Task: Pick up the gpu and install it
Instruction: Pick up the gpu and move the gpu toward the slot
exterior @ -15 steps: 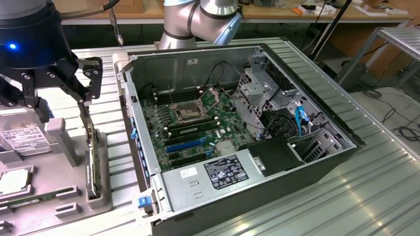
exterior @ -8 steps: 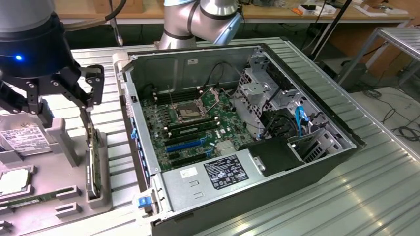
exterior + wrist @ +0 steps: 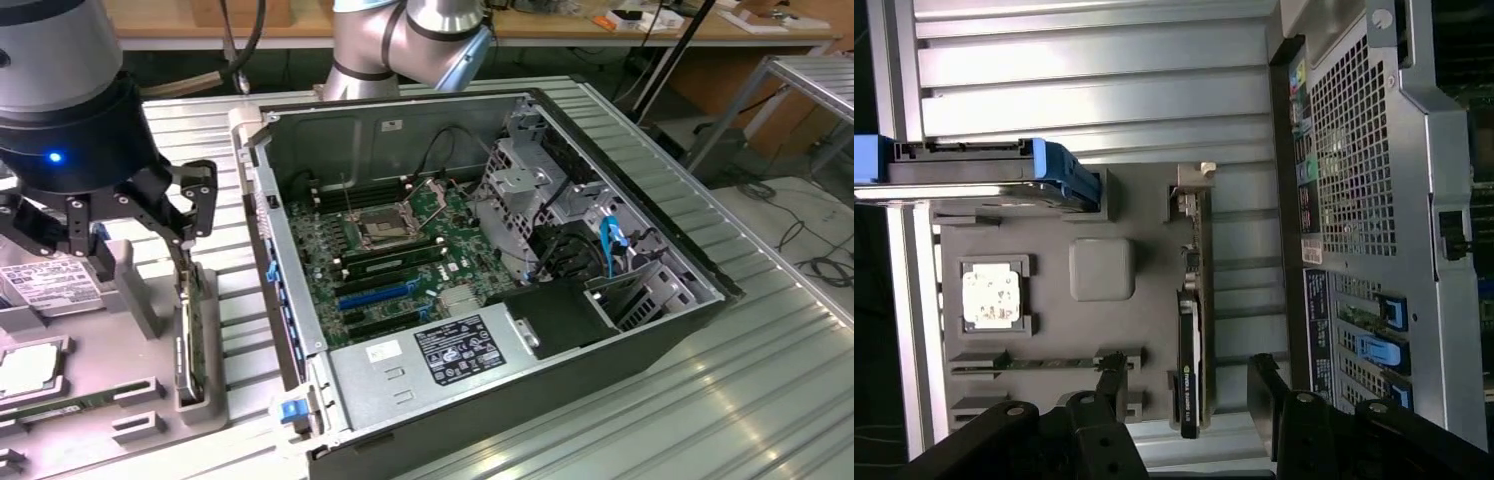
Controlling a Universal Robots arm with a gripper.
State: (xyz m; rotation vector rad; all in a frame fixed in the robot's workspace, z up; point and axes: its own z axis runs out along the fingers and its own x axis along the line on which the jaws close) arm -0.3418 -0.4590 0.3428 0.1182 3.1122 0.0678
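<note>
On the exterior view's left, the gripper [image 3: 140, 235] hangs over a grey holder tray [image 3: 140, 300] that sits on the ribbed metal tabletop [image 3: 747, 380]. The gpu [image 3: 190, 330] stands on its long edge in a slot of that tray, just beside the open computer case [image 3: 534, 300] and outside it. The jaws are spread wide and hold nothing. In the wrist view, the gpu's thin edge, with its black cooler and green board, runs between the 2 jaws, with a clear gap on each side. In the exterior view the jaw tips are just above the top of the card. I cannot tell whether any tip touches it.

Other parts lie in the same tray:
- a hard drive [image 3: 984, 175] in a blue carrier
- a square processor chip [image 3: 991, 297]
- a narrow green memory stick [image 3: 1039, 362]

All 3 are on the far side of the gpu from the case.

The case lies on its side with its panel off, so the green motherboard [image 3: 387, 250] faces up. A labelled power supply [image 3: 454, 350] sits at the case's near end.
</note>
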